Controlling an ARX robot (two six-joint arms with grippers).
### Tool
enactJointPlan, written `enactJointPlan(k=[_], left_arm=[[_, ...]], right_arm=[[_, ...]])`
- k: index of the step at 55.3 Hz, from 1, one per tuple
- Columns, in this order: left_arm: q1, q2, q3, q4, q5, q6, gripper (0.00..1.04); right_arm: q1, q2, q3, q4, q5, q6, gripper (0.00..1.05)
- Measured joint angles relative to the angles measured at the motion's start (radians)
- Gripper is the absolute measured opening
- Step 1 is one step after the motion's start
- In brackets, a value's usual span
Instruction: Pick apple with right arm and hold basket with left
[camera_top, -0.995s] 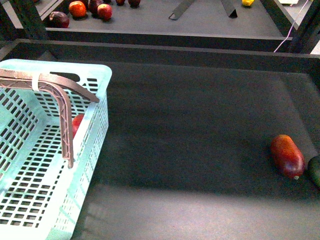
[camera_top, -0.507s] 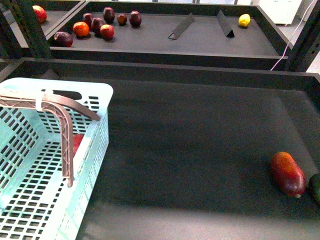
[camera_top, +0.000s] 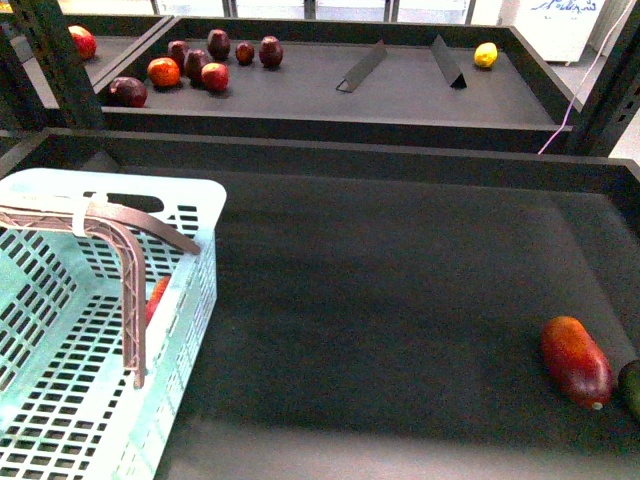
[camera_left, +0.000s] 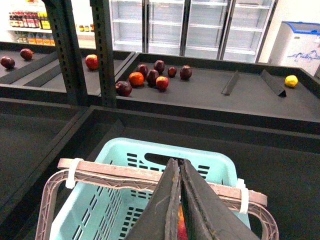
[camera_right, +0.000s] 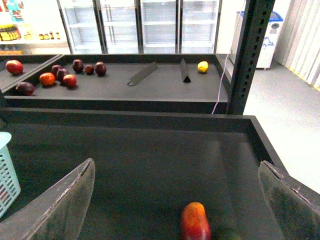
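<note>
The pale turquoise basket (camera_top: 196, 215) stands at the left of the dark shelf, its brown handle (camera_top: 128, 262) swung up. The red apple (camera_top: 158, 296) lies inside it, mostly hidden behind the handle and wall. In the left wrist view my left gripper (camera_left: 178, 163) is shut, with its tips just over the handle (camera_left: 110, 173) and the basket (camera_left: 150, 150) below. A red sliver of the apple (camera_left: 181, 229) shows under the fingers. My right gripper (camera_right: 176, 164) is open and empty, above the shelf's right side. Neither gripper shows in the front view.
An elongated red-orange fruit (camera_top: 576, 360) and a dark green fruit (camera_top: 631, 385) lie at the shelf's right edge, below my right gripper (camera_right: 195, 221). The far shelf holds several red and dark fruits (camera_top: 190, 65), a yellow fruit (camera_top: 485, 54) and two dividers (camera_top: 362, 68). A raised wall (camera_top: 350, 155) separates the shelves.
The front view has tilted upward: the far shelf shows more fully, and the basket and the oval fruit sit lower in the picture. The apple stays in the basket.
</note>
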Motion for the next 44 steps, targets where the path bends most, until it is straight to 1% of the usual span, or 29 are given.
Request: enactJointPlan(k=[13, 17, 20, 31, 44], left_arm=[[0.0, -0.135, -0.045, -0.094, 0.0, 0.011, 0.03], [0.0, -0.146, -0.073, -0.062, 0.0, 0.012, 0.03], [0.0, -0.164, -0.085, -0.077, 0.0, 0.013, 0.03], [0.0, -0.301, -0.085, -0.2, 0.0, 0.015, 0.03], [0.0, -0.415, -0.085, -0.31, 0.0, 0.015, 0.03]], right_arm=[[0.0, 0.0, 0.0, 0.0, 0.0, 0.0, 0.96], [0.0, 0.0, 0.0, 0.0, 0.0, 0.0, 0.96], [0.0, 0.0, 0.0, 0.0, 0.0, 0.0, 0.96], [0.0, 0.0, 0.0, 0.0, 0.0, 0.0, 0.96], [0.0, 0.0, 0.0, 0.0, 0.0, 0.0, 0.96]])
